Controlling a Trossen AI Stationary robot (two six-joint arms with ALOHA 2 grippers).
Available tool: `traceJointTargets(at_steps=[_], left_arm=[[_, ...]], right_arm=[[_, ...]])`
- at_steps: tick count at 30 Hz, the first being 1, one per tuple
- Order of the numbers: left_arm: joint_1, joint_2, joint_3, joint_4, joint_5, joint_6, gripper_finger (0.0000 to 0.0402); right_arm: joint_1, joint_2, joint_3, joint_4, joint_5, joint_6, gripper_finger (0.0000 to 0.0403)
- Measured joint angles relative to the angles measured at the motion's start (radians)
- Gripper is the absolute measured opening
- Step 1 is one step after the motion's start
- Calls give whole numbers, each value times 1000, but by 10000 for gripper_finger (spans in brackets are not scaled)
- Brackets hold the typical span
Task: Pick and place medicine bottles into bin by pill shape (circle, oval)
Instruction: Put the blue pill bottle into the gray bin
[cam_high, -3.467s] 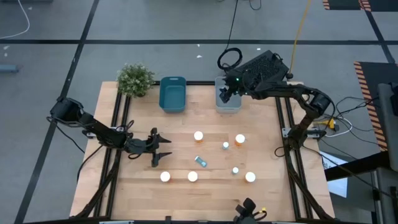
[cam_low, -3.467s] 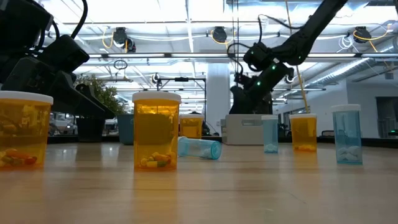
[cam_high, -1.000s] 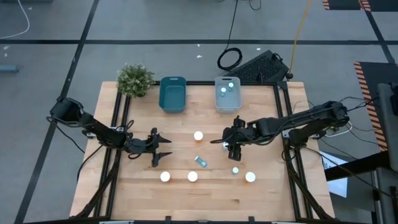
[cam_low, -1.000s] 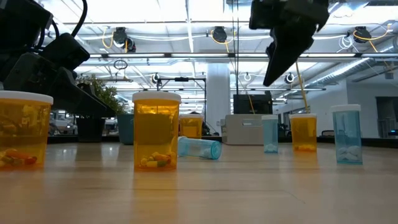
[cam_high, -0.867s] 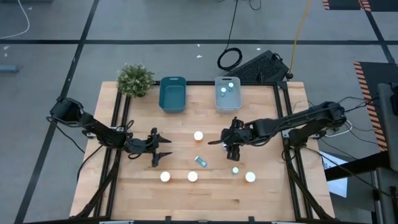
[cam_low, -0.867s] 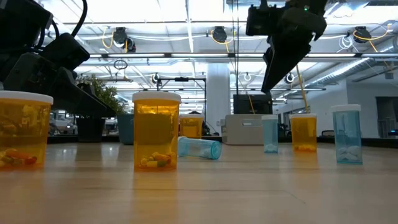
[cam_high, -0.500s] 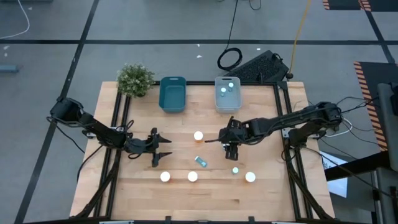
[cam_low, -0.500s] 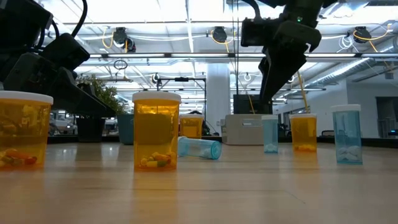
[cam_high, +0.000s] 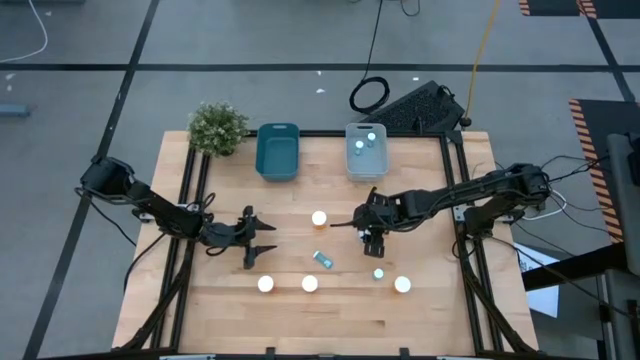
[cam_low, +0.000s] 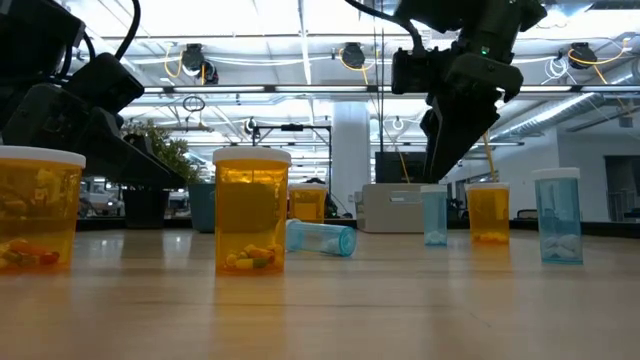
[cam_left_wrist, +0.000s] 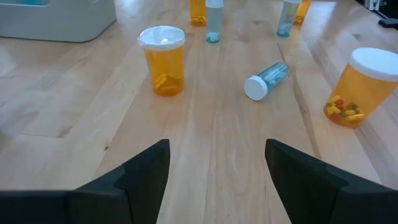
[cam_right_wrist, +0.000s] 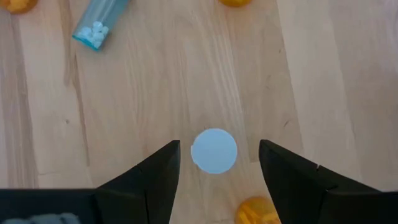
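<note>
At the far left of the wooden table (cam_high: 420, 310), the left arm waits, its left gripper (cam_high: 262, 241) low over the boards with both fingers spread wide and nothing between them. A potted plant (cam_high: 217, 127) stands at the back left corner, and just beside it sits a teal bin (cam_high: 278, 152). In front of the left gripper two amber bottles (cam_high: 266, 284) stand side by side near the front edge, and a third amber bottle (cam_high: 319, 218) stands upright toward the middle of the table. Between these lies a tipped blue bottle (cam_high: 322, 259), on its side with its white cap toward the left arm. At the back, right of the teal bin, a pale grey bin (cam_high: 366, 162) holds two small bottles.

Right of centre, the right gripper (cam_right_wrist: 215, 151) hangs over the table pointing down at a slant, its fingers (cam_right_wrist: 155, 174) spread apart on either side of a small upright blue bottle (cam_right_wrist: 214, 150) without touching it; only the bottle's round white cap shows from above. In the low view this bottle stands on the boards beneath the gripper, with an amber one just beside it. Nearer the front, another small blue bottle (cam_high: 378, 274) stands upright, and a last amber bottle (cam_high: 402, 285) sits just right of it.
</note>
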Motion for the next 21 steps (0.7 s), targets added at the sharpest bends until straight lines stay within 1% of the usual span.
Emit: traceJointTargets(at_steps=[16, 21], left_arm=[[0, 0, 0, 0, 0, 1, 268], [0, 0, 0, 0, 0, 1, 268]], right_arm=[[-13, 0, 0, 20, -1, -4, 213], [-26, 0, -17, 54, -40, -4, 213]])
